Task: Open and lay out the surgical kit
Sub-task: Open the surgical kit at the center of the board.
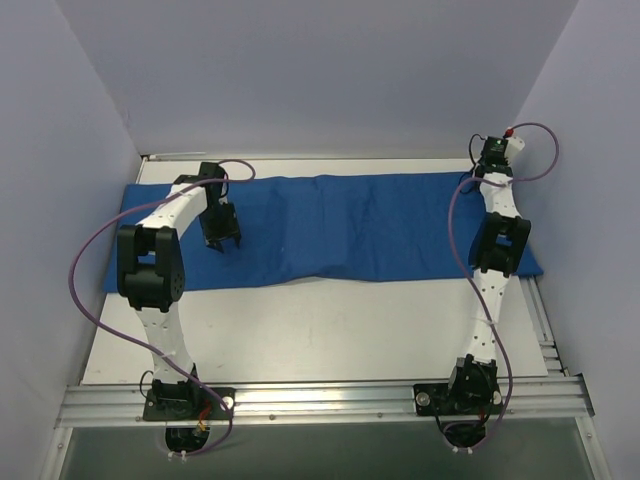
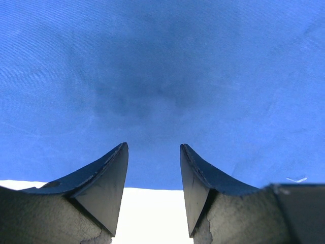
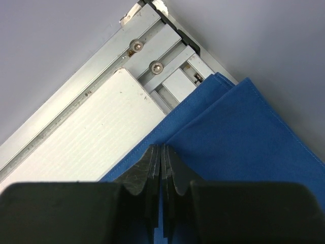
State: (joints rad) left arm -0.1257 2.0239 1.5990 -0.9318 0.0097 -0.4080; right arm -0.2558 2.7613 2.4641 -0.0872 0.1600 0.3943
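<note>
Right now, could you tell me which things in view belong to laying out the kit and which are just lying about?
Job: blue cloth; left gripper, open above it; right gripper, shut on its corner.
Just there: white table; aluminium rail; purple cables.

**Obscured and Cut-Off Areas: Findings**

From overhead, my right gripper (image 1: 491, 153) is too small to read, and my right arm (image 1: 497, 245) covers the blue cloth (image 1: 340, 225) at its right end. My left gripper (image 1: 220, 238) hides a patch of cloth beneath it. At the right wrist, my pads (image 3: 151, 165) meet at the cloth's edge; whether fabric lies between them I cannot tell (my own finger housing blocks the lower frame). At the left wrist, the cloth runs off the top and both sides, and my fingers (image 2: 109, 178) are cut by the bottom edge.
</note>
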